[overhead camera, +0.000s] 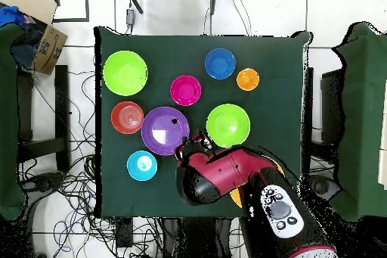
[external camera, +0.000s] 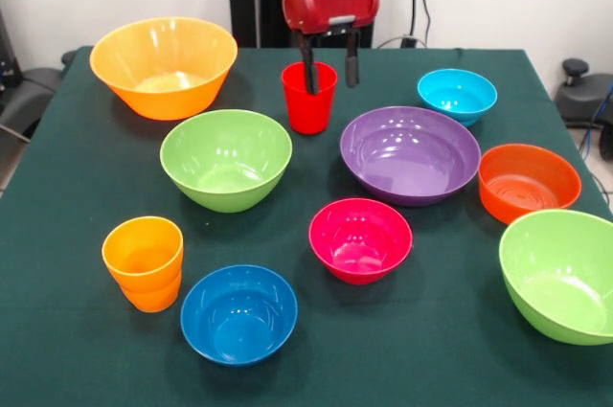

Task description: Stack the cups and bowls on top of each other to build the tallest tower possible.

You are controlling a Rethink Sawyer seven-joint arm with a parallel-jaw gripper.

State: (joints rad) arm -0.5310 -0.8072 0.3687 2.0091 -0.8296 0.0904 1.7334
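Dark green cloth covers the table [external camera: 57, 330] you are working on, and nothing is stacked yet apart from the orange tumblers; take the red smooth plastic cup [external camera: 308, 101] as your landmark.

Going left to right in the front view: the large yellow-orange glossy plastic bowl [external camera: 163, 64] sits far to the cup's left and slightly behind it. The nested orange plastic tumblers [external camera: 144, 261] stand well forward and left of the cup, already doubled up. A lime green round plastic bowl [external camera: 226, 158] lies just left and in front of the cup, with the dark blue plastic bowl [external camera: 238, 313] well forward of it. The small pink plastic bowl [external camera: 360, 239] is forward and slightly right. The wide purple plastic bowl [external camera: 410, 153] is just right of the cup; the light blue small bowl [external camera: 457, 95] sits further right, level with the cup. The orange shallow bowl [external camera: 529, 181] and a second lime green bowl [external camera: 560, 275] lie far right and forward.

Your red and black gripper [external camera: 329, 70] hangs over the cup with jaws apart: one finger hangs above and in front of the cup, the other stands outside its right wall. The open jaws hold nothing, and the cup still stands on the table. Every bowl sits upright and separate, giving you clear access.
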